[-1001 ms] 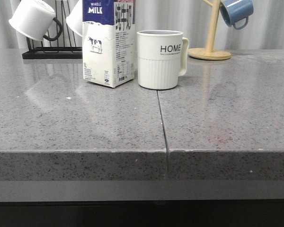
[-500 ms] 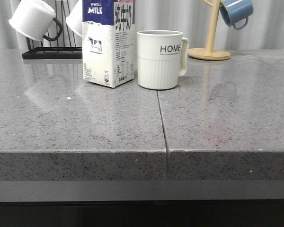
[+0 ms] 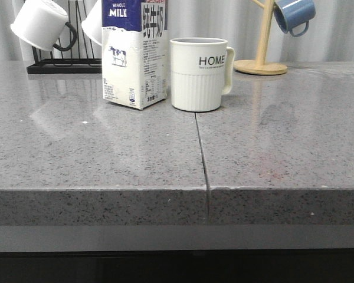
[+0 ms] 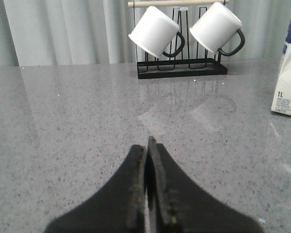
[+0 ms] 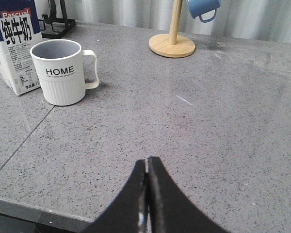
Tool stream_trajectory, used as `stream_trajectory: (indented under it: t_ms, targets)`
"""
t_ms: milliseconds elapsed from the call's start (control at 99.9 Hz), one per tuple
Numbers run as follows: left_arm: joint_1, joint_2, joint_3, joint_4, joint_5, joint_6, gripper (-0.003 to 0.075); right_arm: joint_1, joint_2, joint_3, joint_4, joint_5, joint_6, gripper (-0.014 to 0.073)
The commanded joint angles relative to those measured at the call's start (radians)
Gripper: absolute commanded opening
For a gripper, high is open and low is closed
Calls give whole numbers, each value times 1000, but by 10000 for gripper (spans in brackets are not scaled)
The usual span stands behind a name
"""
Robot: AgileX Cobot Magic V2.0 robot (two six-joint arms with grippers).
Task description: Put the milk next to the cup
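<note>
While both arms are kept low above the grey countertop, the left gripper is seen clenched with nothing between its fingers, and the right gripper is likewise pressed closed and empty. The milk is stood upright well ahead of both grippers, just beside the cup, on the side away from its handle. Two white mugs are hung on a black rack beyond the left gripper.

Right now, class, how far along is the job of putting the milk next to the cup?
Done: the milk stands upright beside the cup on the table. In hand: nothing; the left gripper and right gripper are shut and empty. Left: apparently nothing.
</note>
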Motion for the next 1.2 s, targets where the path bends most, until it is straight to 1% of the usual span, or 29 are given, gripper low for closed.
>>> stream_trajectory:
  t_ms: [0,90,140,340,1191]
  targets:
    - [3,-46,36,0,-74,-3,-20,-5,10,-27,-11,-73,-2,-55]
    - [3,-111,101,0,-71,-3,-20,-5,10,-27,-11,-73,-2,-55]
    - [3,-108,94,0,-4,-3,-20,-5,11,-27,-11,-75,-2,-55]
    - [3,-112,96,0,-30,-3,-20,-5,11,-27,-11,-74,-2,-55]
    - [3,-112,96,0,-28,-3,-20,-5,11,-27,-11,-73,-2,-55]
